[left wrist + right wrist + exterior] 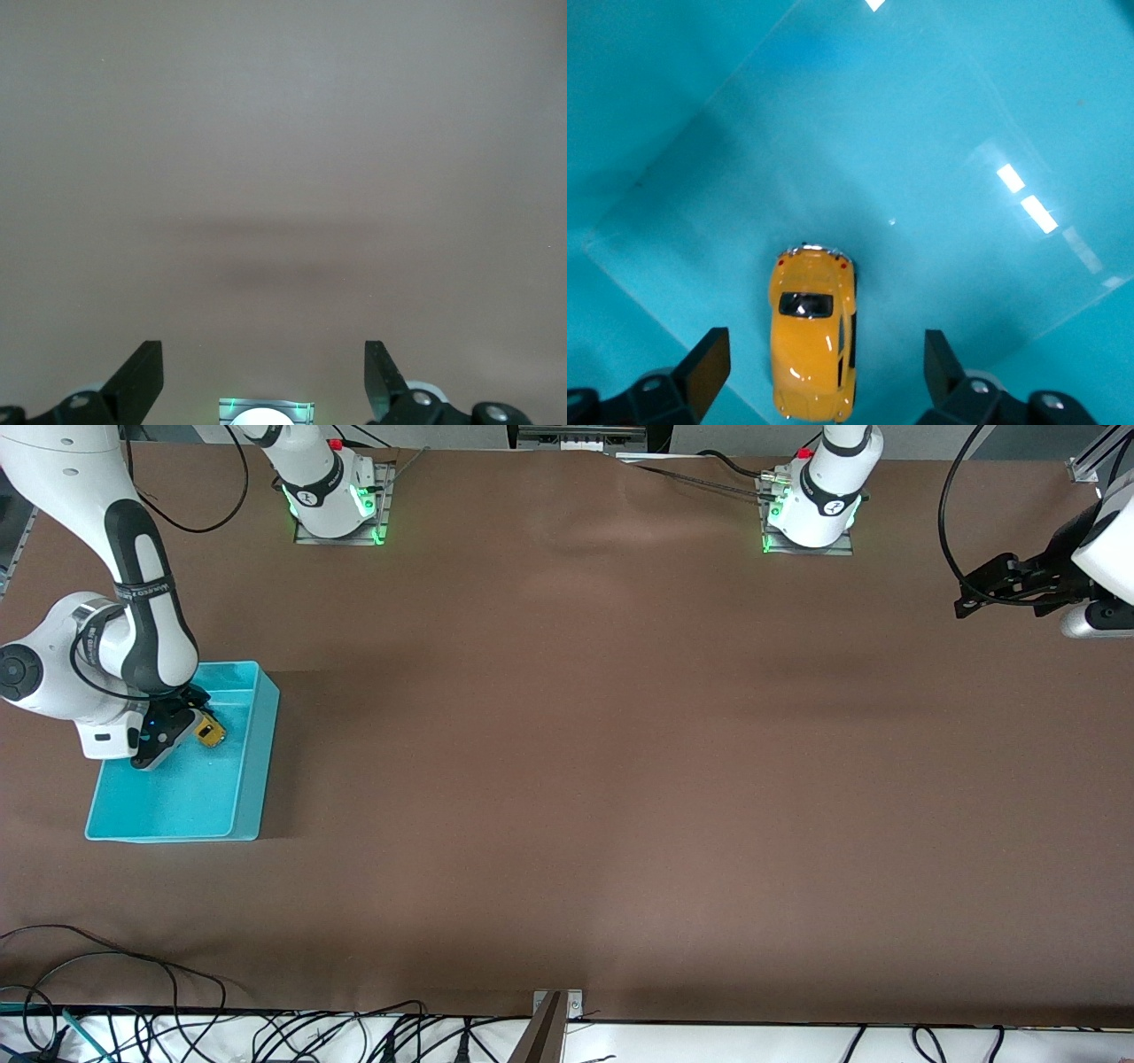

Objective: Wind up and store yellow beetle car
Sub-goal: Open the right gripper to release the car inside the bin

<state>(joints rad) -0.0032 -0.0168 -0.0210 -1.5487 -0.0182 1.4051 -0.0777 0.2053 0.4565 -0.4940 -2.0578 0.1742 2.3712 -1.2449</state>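
Observation:
The yellow beetle car lies on the floor of the turquoise bin, in the part of the bin farther from the front camera. My right gripper is open just above it. In the right wrist view the car sits upright on the bin floor, between the spread fingers of my right gripper and touching neither. My left gripper is open and empty in the air over the left arm's end of the table, and it waits there. The left wrist view shows my left gripper over bare brown table.
The bin stands at the right arm's end of the brown table. The two arm bases stand along the edge farthest from the front camera. Loose cables and a metal bracket lie along the nearest edge.

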